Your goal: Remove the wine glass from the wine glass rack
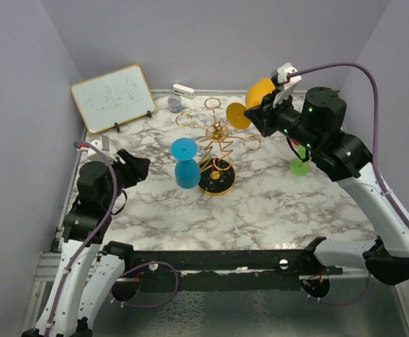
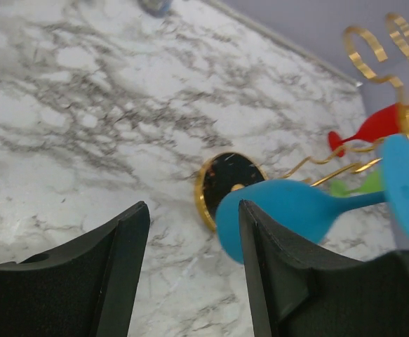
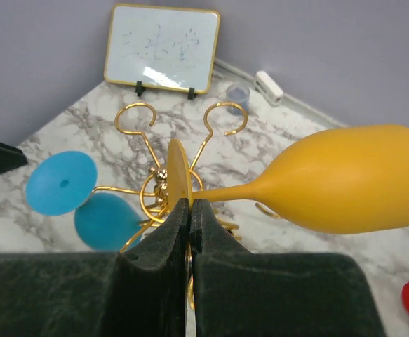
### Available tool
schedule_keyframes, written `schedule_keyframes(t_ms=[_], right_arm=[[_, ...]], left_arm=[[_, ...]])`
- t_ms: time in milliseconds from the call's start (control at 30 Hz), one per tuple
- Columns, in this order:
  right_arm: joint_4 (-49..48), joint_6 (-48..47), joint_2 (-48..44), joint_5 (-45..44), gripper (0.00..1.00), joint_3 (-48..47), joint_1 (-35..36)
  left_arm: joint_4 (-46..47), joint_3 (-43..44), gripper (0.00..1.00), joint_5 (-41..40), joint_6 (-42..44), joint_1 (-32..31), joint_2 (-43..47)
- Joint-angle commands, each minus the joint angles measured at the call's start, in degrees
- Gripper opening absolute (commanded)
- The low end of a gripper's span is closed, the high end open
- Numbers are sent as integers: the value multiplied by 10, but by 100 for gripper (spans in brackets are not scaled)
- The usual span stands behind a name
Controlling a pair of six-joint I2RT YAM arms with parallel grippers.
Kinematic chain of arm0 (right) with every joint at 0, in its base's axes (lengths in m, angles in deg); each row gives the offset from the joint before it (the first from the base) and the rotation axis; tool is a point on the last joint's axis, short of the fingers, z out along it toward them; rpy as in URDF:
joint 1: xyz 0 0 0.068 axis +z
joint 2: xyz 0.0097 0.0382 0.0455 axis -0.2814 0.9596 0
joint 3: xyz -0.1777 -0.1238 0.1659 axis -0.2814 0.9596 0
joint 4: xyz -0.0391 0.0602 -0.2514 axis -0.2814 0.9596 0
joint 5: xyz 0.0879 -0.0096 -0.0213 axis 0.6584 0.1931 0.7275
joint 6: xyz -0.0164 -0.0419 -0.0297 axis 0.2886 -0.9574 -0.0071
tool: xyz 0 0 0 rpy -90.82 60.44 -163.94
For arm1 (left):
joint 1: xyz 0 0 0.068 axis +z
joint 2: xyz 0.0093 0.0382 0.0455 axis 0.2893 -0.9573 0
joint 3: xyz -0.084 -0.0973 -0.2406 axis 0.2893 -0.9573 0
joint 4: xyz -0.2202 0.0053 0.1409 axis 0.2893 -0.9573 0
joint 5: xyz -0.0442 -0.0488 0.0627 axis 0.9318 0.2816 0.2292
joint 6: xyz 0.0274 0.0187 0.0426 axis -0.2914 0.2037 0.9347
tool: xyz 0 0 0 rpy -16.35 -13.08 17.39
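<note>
The gold wire wine glass rack (image 1: pixel 217 140) stands mid-table on a round black base (image 1: pixel 216 182). My right gripper (image 1: pixel 262 112) is shut on the foot of a yellow wine glass (image 1: pixel 259 91), holding it on its side in the air at the rack's back right. In the right wrist view the fingertips (image 3: pixel 178 210) pinch the foot disc (image 3: pixel 179 172), with the bowl (image 3: pixel 344 179) to the right. A blue wine glass (image 1: pixel 185 163) hangs on the rack's left. My left gripper (image 1: pixel 135 167) is open and empty, left of the blue glass (image 2: pixel 281 210).
A whiteboard (image 1: pixel 113 98) leans at the back left. A white eraser (image 1: pixel 183 90) and a small grey cup (image 1: pixel 175 104) sit by the back wall. A green glass (image 1: pixel 299 166) stands under my right arm. A red glass (image 2: pixel 372 126) shows beyond the rack.
</note>
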Motion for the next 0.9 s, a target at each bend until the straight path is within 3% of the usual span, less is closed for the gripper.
schedule_keyframes(t_ms=[0, 200, 433, 667, 867], right_arm=[[-190, -151, -14, 72, 1, 31, 2], [-303, -216, -47, 172, 1, 97, 2], [-357, -306, -68, 260, 1, 148, 18], [-385, -368, -85, 252, 1, 185, 42], [-389, -439, -66, 211, 1, 200, 94]], left_arm=[[45, 97, 57, 70, -92, 2, 4], [127, 151, 59, 173, -221, 2, -9], [314, 107, 71, 304, -431, 2, -51], [453, 77, 73, 359, -618, 2, -77], [455, 72, 73, 363, -685, 1, -75]])
